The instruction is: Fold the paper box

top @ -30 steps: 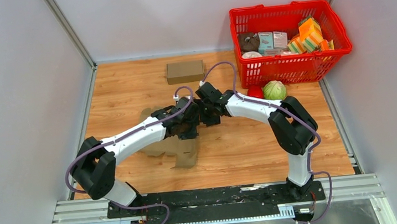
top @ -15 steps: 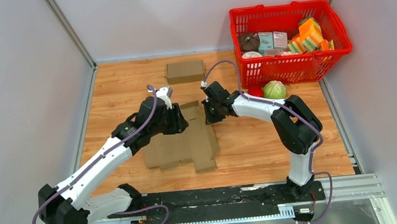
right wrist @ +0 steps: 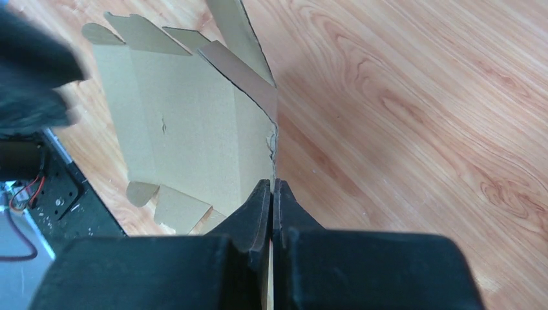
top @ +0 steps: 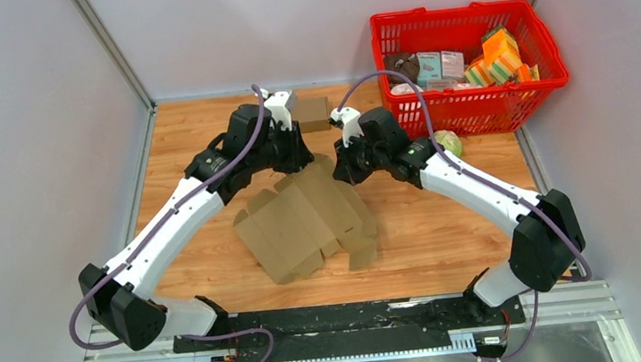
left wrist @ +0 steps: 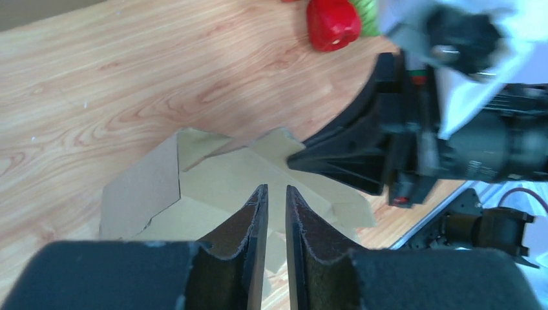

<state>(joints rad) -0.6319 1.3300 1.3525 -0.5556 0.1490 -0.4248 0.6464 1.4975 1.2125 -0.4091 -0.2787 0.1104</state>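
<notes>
The paper box (top: 303, 223) is a flat, unfolded brown cardboard sheet with several flaps, its near part on the wooden table and its far edge raised. My right gripper (top: 340, 172) is shut on that far right edge; in the right wrist view the cardboard (right wrist: 181, 129) runs straight into the closed fingertips (right wrist: 272, 184). My left gripper (top: 301, 158) hovers over the sheet's far edge, beside the right one. In the left wrist view its jaws (left wrist: 272, 188) stand a narrow gap apart with nothing between them, the cardboard (left wrist: 213, 174) lying beyond.
A red basket (top: 471, 104) full of groceries stands at the back right, with a green cabbage (top: 449, 141) in front of it. A red item (left wrist: 333, 22) lies near the cabbage. A small closed cardboard box (top: 317, 115) sits behind the left gripper. Grey walls flank the table.
Both grippers moved toward the far side. The right gripper shut on the sheet's edge and lifted it. The left gripper let go, opened, then narrowed. The sheet turned and shifted right.
</notes>
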